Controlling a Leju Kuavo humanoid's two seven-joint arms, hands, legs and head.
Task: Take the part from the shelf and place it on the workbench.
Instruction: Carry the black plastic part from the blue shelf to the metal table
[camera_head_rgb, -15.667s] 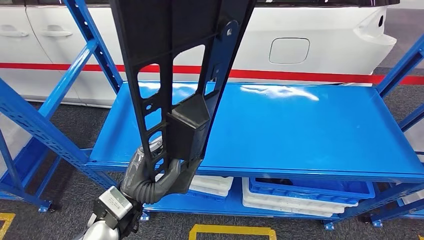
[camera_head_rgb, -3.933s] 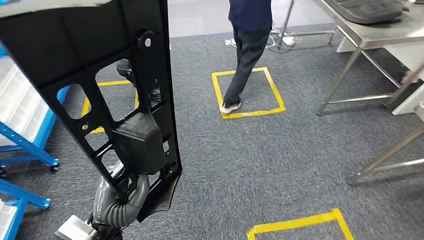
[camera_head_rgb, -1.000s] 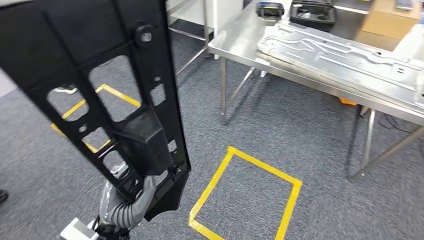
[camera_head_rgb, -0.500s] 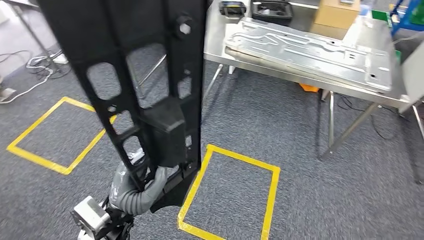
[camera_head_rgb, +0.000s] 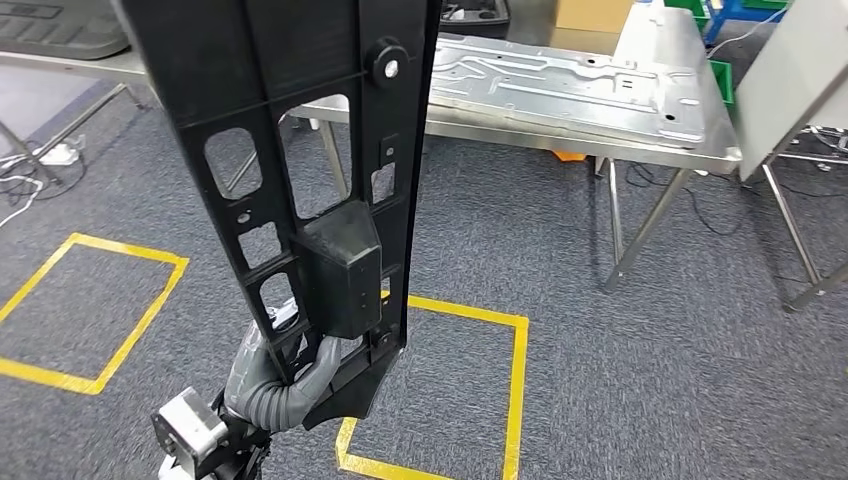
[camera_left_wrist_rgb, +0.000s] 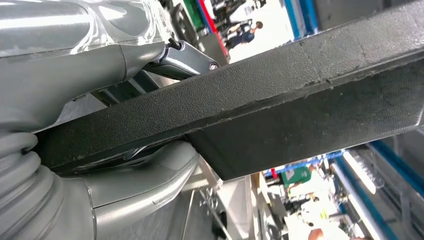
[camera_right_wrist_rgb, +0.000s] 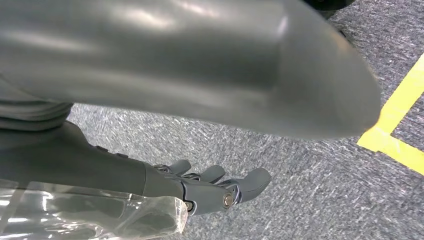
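Nearest, low in the head view, the left hand (camera_head_rgb: 290, 372) grips the bottom end of one long black part (camera_head_rgb: 300, 150), fingers wrapped around its lower edge. The part stands nearly upright in front of the camera, tilted slightly, running from the hand up past the top of the picture. It is a flat moulded panel with several cut-out windows, one boxy raised block at mid-height and one round boss with a pale centre near the top. In the left wrist view the same part (camera_left_wrist_rgb: 280, 95) crosses the picture as a thick textured black bar, clamped between the grey thumb and the fingers of the left hand (camera_left_wrist_rgb: 100, 165).

The right hand (camera_right_wrist_rgb: 215, 187) hangs over the grey carpet (camera_right_wrist_rgb: 300, 165), its dark fingers partly curled with nothing in them; whether they are fully closed I cannot tell.

On the carpet (camera_head_rgb: 650, 350) below the part lie two yellow tape squares: one (camera_head_rgb: 470, 400) just beside the part's lower end, the other (camera_head_rgb: 90, 310) off to the left.

Farther on stands one steel table (camera_head_rgb: 700, 150) on thin legs. On it lies one large pressed sheet-metal panel (camera_head_rgb: 570, 80), flat and silver. At the far edge of the table sit a cardboard box (camera_head_rgb: 590, 12) and a dark tray (camera_head_rgb: 478, 12), both cut off by the frame. At the far left is a second steel table (camera_head_rgb: 100, 66) bearing one dark ribbed mat (camera_head_rgb: 55, 28).
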